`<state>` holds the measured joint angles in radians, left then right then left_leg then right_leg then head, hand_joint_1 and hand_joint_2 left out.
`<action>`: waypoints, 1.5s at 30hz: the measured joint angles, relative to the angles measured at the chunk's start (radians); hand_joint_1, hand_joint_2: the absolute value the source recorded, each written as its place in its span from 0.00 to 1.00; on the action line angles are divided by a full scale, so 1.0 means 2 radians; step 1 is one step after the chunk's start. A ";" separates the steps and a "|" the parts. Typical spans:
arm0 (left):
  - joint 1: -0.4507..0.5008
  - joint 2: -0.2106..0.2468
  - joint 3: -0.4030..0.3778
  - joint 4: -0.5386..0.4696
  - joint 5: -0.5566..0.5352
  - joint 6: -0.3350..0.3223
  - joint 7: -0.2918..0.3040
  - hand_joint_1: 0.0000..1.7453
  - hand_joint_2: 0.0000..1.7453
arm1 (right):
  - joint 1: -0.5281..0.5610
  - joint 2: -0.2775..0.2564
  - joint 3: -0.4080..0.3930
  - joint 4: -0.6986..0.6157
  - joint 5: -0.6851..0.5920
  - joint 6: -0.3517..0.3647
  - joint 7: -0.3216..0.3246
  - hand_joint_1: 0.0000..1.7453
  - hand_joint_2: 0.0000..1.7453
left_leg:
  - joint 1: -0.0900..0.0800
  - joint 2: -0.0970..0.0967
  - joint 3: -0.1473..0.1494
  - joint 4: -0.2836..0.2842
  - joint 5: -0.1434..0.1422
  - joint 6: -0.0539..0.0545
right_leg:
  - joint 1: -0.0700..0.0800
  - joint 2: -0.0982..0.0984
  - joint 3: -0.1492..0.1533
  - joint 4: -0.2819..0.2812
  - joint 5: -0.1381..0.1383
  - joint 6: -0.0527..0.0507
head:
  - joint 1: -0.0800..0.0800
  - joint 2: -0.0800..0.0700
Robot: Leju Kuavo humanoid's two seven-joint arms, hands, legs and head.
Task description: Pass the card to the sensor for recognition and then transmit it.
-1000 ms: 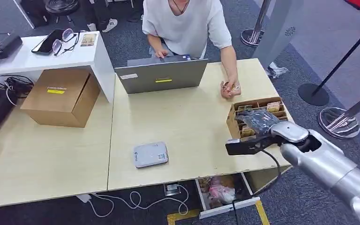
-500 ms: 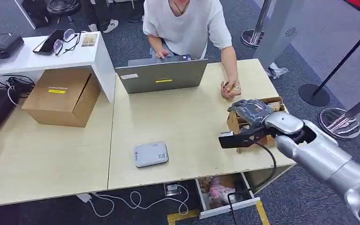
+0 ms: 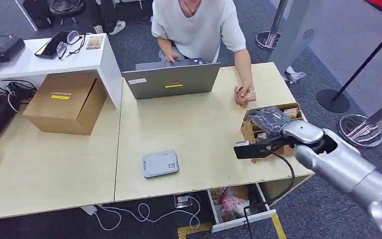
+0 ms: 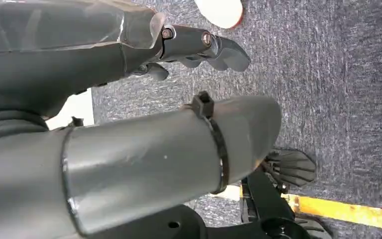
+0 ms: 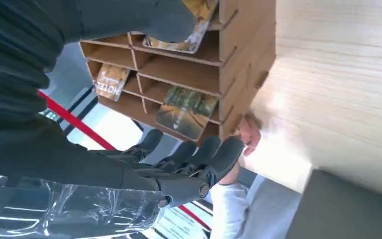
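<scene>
A brown cardboard card box (image 3: 247,130) with several compartments stands at the table's right edge. Cards (image 5: 185,107) stand in its slots. My right hand (image 3: 268,121), wrapped in clear plastic, hovers over the box. In the right wrist view its thumb (image 5: 129,19) lies over a card (image 5: 199,27) in one slot, while its fingers (image 5: 194,160) stretch out past the box, holding nothing. The grey flat sensor (image 3: 159,164) lies near the table's front, well to the left of that hand. My left hand (image 4: 199,45) hangs over the carpet with nothing in it.
A person in a white shirt (image 3: 194,22) leans over the far side behind a grey laptop (image 3: 171,80), one hand (image 3: 243,94) holding cards just beyond the box. A cardboard carton (image 3: 64,102) stands on the left. Stanchion bases (image 3: 360,130) stand to the right.
My right hand moved up and to the left over the card box from its near side. Since half a second ago it has barely shifted. The person's hand stays by the box.
</scene>
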<state>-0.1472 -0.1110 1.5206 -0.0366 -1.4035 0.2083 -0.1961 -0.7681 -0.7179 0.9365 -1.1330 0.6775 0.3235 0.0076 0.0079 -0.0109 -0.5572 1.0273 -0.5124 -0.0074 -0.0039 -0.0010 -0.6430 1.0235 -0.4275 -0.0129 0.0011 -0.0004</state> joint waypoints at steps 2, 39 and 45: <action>0.000 0.001 0.000 0.000 -0.002 0.000 0.000 0.00 0.00 | 0.001 -0.005 0.001 0.000 -0.002 0.000 0.002 0.33 1.00 | 0.000 0.000 0.000 0.000 0.000 0.000 | 0.000 0.000 0.000 0.000 0.000 0.000 | 0.000 0.000; 0.000 0.003 0.010 0.000 -0.004 0.000 0.004 0.00 0.00 | 0.028 -0.031 0.000 -0.009 -0.014 -0.006 0.015 0.25 1.00 | 0.000 0.000 0.000 0.000 0.000 0.000 | 0.000 0.000 0.000 0.000 0.000 0.000 | 0.000 0.000; 0.000 0.003 0.010 0.000 -0.006 0.000 0.004 0.00 0.00 | 0.031 -0.031 0.000 -0.008 -0.014 -0.005 0.015 0.30 1.00 | 0.000 0.000 0.000 0.000 0.000 0.000 | 0.000 0.000 0.000 0.000 0.000 0.000 | 0.000 0.000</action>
<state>-0.1478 -0.1045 1.5408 -0.0366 -1.4153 0.2087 -0.1884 -0.7070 -0.7801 0.9369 -1.1494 0.6489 0.3128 0.0385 0.0080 -0.0108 -0.5572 1.0273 -0.5124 -0.0073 -0.0040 -0.0009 -0.6431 1.0235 -0.4275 -0.0129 0.0011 -0.0004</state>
